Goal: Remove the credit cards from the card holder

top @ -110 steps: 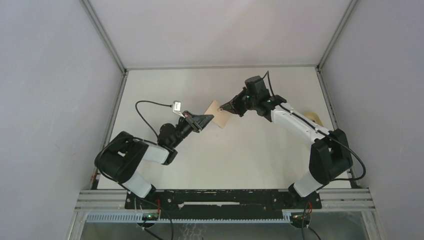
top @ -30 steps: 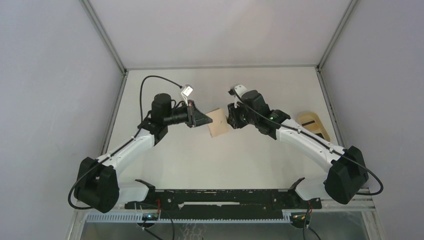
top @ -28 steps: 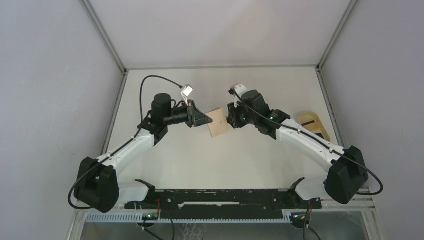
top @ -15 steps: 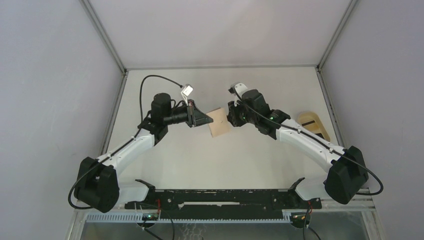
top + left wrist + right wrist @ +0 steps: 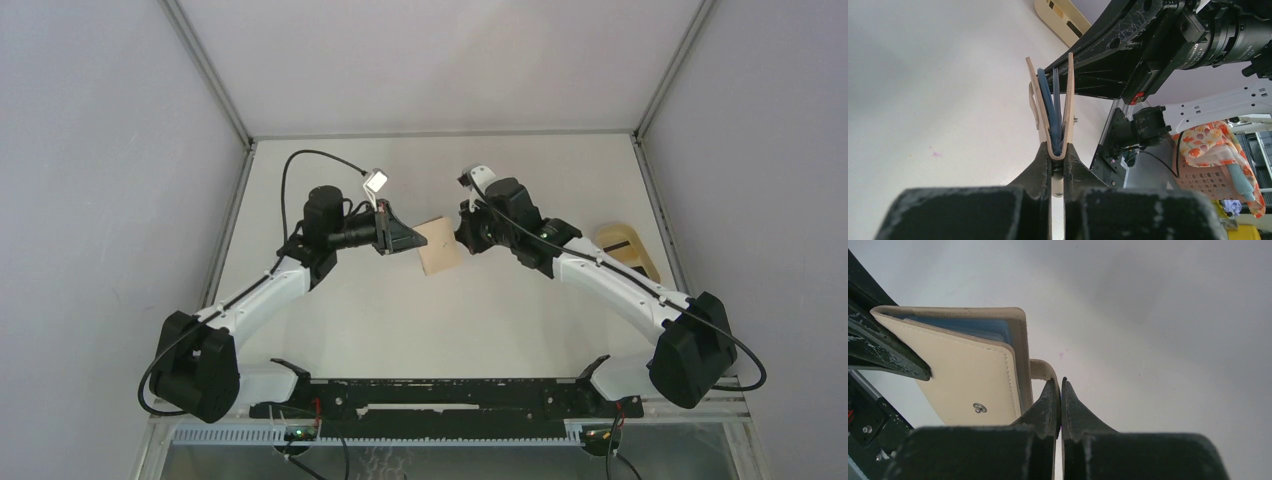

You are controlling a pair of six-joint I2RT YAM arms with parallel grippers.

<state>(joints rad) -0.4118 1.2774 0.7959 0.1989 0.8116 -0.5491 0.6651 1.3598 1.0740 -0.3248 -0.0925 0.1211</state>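
Note:
The tan card holder [image 5: 437, 246] hangs above the table between my two grippers. My left gripper [image 5: 410, 240] is shut on its folded bottom edge, as the left wrist view [image 5: 1058, 150] shows. The card holder [image 5: 1068, 100] gapes open in a V with the light blue credit card [image 5: 1048, 107] inside. I cannot make out the black card. My right gripper [image 5: 460, 233] is at its right edge. In the right wrist view the jaws [image 5: 1060, 385] are shut at the end of the curved strap [image 5: 1043, 369]. The snap dot [image 5: 979, 408] faces that camera, and the blue card edges [image 5: 963, 325] show at the top.
A tan oval tray [image 5: 628, 248] lies on the table at the right, behind my right forearm, and also shows in the left wrist view [image 5: 1060, 15]. Grey walls enclose the white table [image 5: 420, 320] on three sides.
Since 3.7 s ago the left arm has risen and stretched out, and the card holder has turned. Over the last second both grippers have moved a little, and the right one has shut.

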